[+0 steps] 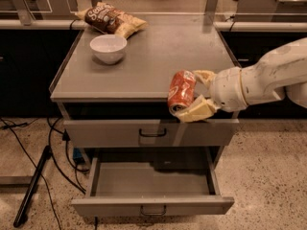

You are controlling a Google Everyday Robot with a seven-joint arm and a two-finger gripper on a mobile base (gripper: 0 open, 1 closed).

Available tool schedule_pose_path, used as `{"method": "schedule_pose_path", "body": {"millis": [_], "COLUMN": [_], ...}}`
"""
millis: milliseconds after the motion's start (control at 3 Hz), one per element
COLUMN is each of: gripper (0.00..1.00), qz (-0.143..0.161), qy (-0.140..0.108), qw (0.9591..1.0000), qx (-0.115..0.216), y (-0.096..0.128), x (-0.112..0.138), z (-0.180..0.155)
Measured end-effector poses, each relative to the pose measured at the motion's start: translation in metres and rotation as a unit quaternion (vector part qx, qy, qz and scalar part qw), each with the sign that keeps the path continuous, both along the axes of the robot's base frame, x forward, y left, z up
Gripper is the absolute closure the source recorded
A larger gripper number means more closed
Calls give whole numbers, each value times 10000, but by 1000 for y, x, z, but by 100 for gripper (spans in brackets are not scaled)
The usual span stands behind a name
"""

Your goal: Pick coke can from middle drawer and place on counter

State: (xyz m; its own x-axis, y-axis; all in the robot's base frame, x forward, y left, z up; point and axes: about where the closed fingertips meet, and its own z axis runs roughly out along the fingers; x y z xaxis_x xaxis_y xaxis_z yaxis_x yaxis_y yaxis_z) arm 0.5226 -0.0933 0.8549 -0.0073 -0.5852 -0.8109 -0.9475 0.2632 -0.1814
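Coke can (181, 91) in jaws at counter's (158, 61) edge.

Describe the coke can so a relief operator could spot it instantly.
The grey counter in the middle of the view carries a white bowl and a chip bag at its back left. At its front right edge, above the open middle drawer, the gripper holds the coke can, tilted. It is the only red cylinder in view.

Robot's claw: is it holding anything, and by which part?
Yes. The gripper holds the coke can, its two fingers closed across the can's body, at the front edge of the counter above the open middle drawer.
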Motion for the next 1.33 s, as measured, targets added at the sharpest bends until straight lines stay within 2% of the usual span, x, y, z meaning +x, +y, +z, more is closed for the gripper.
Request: {"method": "schedule_pose_path", "body": {"millis": [333,667,1000,1333], "gripper": [100,100,100,100], "qz": [51,-108,-287,-443], "qy": [-274,-387,-336,-175], "qw": [9995,9990,9987,9986], "qx": [-141,-204,-243,-244], "y": [13,23,28,29], "x": [31,72,102,125], "z": [24,34,30,19]}}
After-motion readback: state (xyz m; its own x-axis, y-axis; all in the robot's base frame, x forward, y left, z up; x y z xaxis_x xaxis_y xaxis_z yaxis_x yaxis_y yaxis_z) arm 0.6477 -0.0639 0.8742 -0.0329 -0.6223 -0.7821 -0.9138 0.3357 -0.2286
